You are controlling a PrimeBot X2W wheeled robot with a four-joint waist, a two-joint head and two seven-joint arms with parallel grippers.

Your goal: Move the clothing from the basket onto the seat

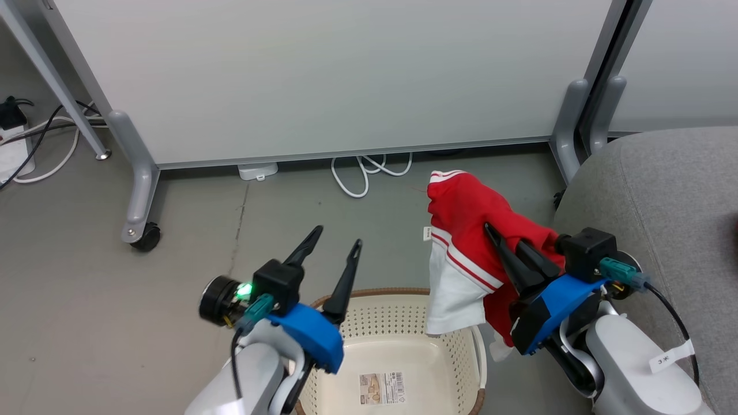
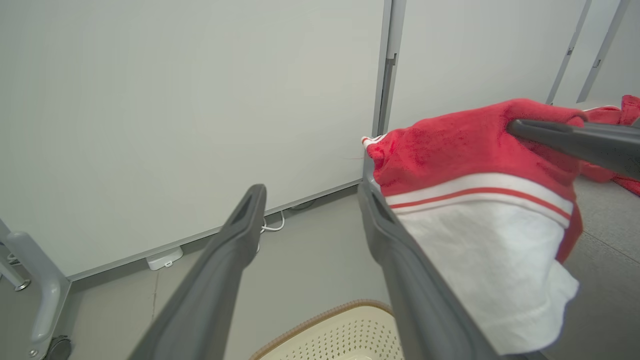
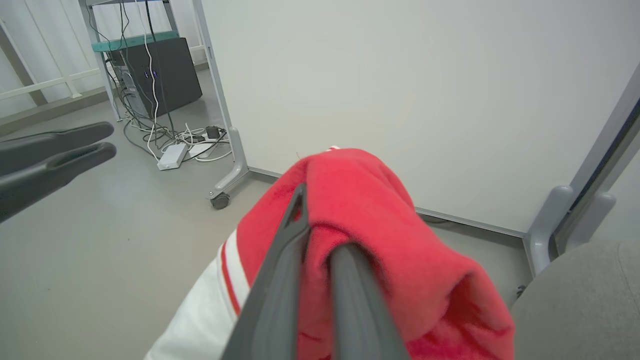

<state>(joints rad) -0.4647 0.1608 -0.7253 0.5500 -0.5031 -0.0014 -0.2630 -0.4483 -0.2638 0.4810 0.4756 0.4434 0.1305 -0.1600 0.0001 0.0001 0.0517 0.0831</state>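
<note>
Above the basket (image 1: 398, 316), left gripper (image 1: 337, 236) with jaws spread wide and empty, right gripper (image 1: 504, 236) with jaws clamped on the red clothing (image 1: 467, 210), hanging beside the grey seat (image 1: 663, 190)

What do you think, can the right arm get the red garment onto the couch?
Probably yes. The right gripper is shut on the red garment, held above the basket, and the couch sits just to its right with nothing visible between. The open left gripper is on the other side.

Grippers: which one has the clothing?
The right gripper: its fingers are shut on the red-and-white clothing, which hangs above the basket edge. The left gripper is open and holds nothing.
</note>
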